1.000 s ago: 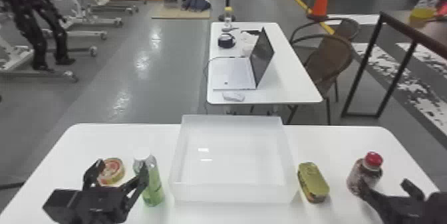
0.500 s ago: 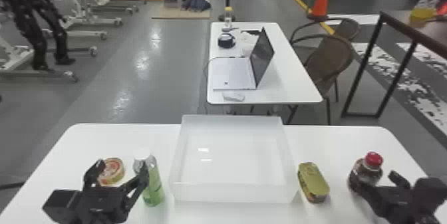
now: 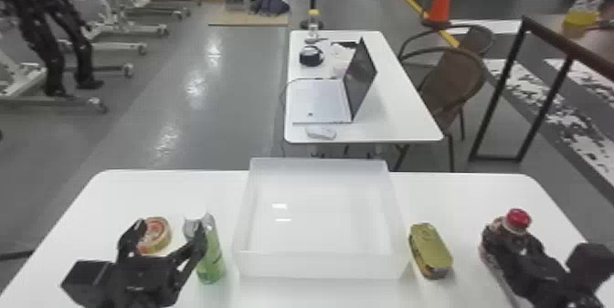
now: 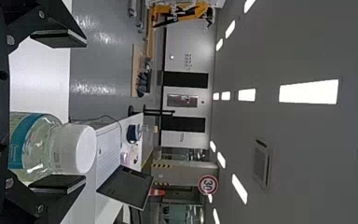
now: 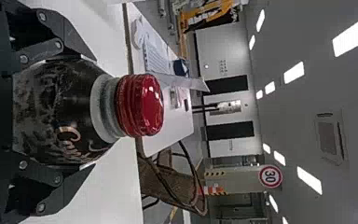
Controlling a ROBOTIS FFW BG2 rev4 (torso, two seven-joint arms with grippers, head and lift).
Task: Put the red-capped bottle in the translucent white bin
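Observation:
My right gripper (image 3: 515,246) is at the red-capped bottle (image 3: 518,221), which stands on the table's right side. In the right wrist view the gripper (image 5: 87,113) is shut on the dark body of the bottle (image 5: 140,105), one finger against each side below the neck. The translucent white bin (image 3: 320,264) sits mid-table with nothing inside. My left gripper (image 3: 167,237) is parked at the left beside the green bottle (image 3: 211,263); in the left wrist view the gripper (image 4: 77,112) stands open, with the bottle's white cap (image 4: 81,148) near one finger.
A green-gold tin (image 3: 431,250) lies between the bin and the red-capped bottle. Behind the left gripper is a round tin (image 3: 157,234). Beyond the white table (image 3: 182,188) stands another table with a laptop (image 3: 322,101) and chairs.
My right gripper has moved left and forward onto the red-capped bottle and closed around it. The bottle has shifted slightly. The left arm has kept still.

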